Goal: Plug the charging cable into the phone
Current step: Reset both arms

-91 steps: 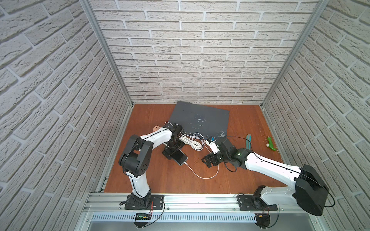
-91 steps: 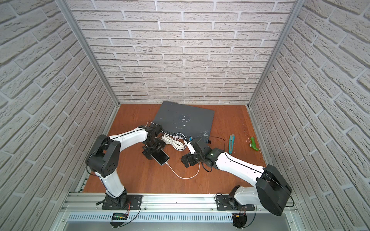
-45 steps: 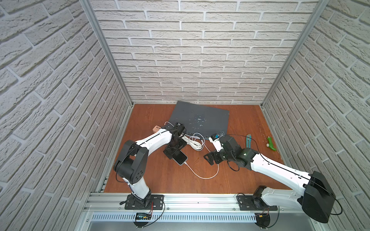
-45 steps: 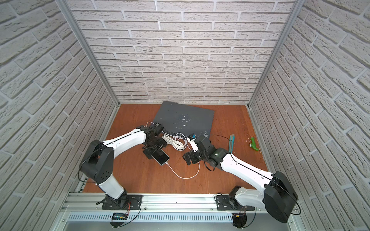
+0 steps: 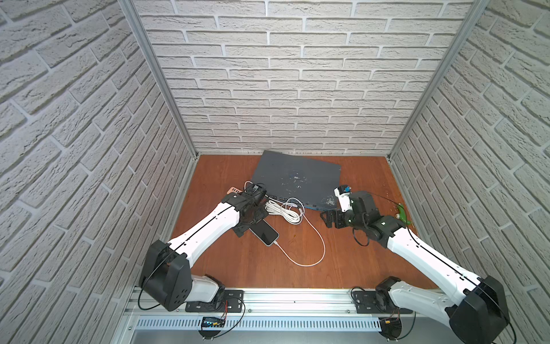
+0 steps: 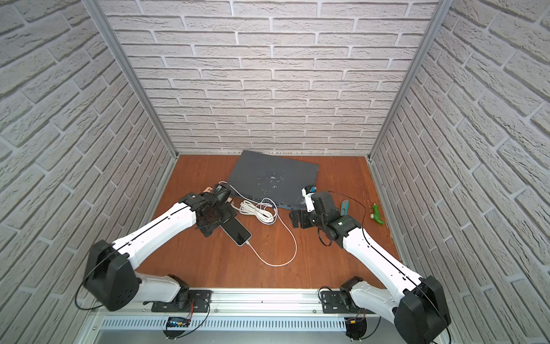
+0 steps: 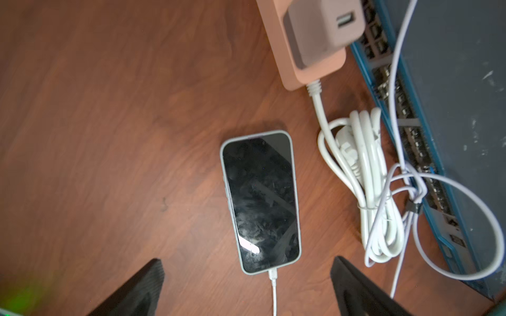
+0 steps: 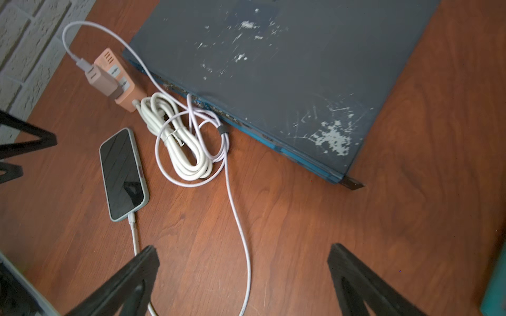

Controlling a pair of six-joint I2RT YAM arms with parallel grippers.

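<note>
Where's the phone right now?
The phone lies flat on the table, on the left arm's side, in both top views. The coiled cord is behind it, and the charging cable is plugged into its near end.

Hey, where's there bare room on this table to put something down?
Bare: the table's near strip between the charging cable's loop and the rail, and the back left corner beside the grey box. Crowded: the middle, where phone, coiled cord and box edge bunch together.
</note>
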